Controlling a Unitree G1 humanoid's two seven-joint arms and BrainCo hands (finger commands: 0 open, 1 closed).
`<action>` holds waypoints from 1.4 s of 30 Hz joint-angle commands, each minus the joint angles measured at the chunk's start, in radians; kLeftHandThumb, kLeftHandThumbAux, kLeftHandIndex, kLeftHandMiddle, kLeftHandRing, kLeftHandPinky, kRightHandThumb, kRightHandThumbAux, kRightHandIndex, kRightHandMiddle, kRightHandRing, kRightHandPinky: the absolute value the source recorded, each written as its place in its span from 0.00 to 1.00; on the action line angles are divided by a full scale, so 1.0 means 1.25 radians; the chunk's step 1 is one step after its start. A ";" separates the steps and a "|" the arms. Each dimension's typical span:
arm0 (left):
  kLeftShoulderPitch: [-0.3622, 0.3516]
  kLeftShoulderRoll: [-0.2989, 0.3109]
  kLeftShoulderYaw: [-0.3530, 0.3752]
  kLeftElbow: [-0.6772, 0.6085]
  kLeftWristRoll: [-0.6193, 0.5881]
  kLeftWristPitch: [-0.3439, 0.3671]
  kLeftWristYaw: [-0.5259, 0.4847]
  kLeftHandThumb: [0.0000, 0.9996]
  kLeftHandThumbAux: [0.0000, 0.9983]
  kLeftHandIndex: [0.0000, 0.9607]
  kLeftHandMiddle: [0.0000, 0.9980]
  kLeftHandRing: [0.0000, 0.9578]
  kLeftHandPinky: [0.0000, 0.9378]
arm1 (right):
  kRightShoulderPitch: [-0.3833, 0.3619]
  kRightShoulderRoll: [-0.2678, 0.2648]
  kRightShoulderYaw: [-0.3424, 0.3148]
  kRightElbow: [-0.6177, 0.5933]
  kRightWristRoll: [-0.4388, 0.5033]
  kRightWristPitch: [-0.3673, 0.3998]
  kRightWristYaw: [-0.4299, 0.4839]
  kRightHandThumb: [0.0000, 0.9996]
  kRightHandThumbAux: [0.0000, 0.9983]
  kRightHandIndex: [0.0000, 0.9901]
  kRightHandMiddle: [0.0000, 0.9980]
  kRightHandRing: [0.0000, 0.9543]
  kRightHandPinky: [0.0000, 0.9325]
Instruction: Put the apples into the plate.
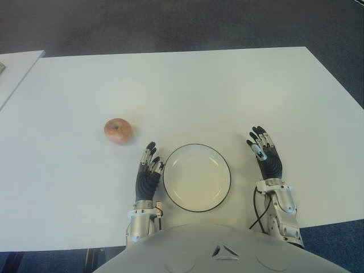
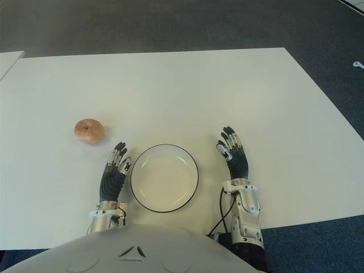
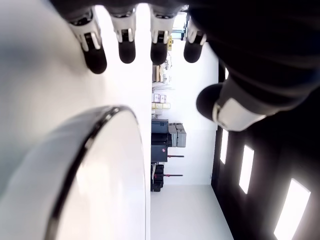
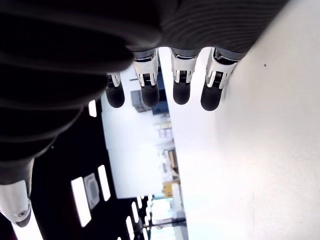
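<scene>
One round reddish-yellow apple [image 1: 118, 131] sits on the white table [image 1: 199, 91], to the left of and slightly beyond the round white plate with a thin black rim [image 1: 197, 177]. Being near-spherical, it shows no clear long axis; its dimpled stem end faces upward. The plate holds nothing. The left hand [image 1: 148, 170] lies just beside the plate's left edge, fingers extended and grasping nothing. The right hand [image 1: 265, 153] sits to the plate's right, apart from it, fingers likewise released.

Red-yellow apple [image 1: 118, 131], black-rimmed white plate [image 1: 197, 177]
</scene>
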 commanded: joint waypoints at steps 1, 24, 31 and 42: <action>0.017 -0.031 -0.031 -0.004 -0.022 0.010 -0.010 0.00 0.57 0.00 0.00 0.00 0.00 | 0.017 0.004 0.007 0.012 -0.007 0.033 -0.004 0.08 0.57 0.08 0.06 0.02 0.00; 0.006 -0.019 -0.023 -0.003 -0.058 -0.006 -0.028 0.01 0.54 0.00 0.00 0.00 0.00 | 0.015 0.005 0.011 0.016 -0.013 0.034 -0.011 0.08 0.59 0.06 0.04 0.00 0.00; 0.000 0.006 0.021 -0.108 -0.110 0.026 -0.043 0.04 0.50 0.02 0.00 0.00 0.00 | 0.013 0.006 0.013 0.019 -0.013 0.033 -0.013 0.08 0.60 0.06 0.04 0.00 0.00; 0.079 0.041 0.008 -0.475 0.297 0.290 -0.014 0.12 0.62 0.09 0.03 0.02 0.07 | 0.008 0.008 0.013 0.026 -0.008 0.029 -0.012 0.10 0.59 0.07 0.04 0.00 0.00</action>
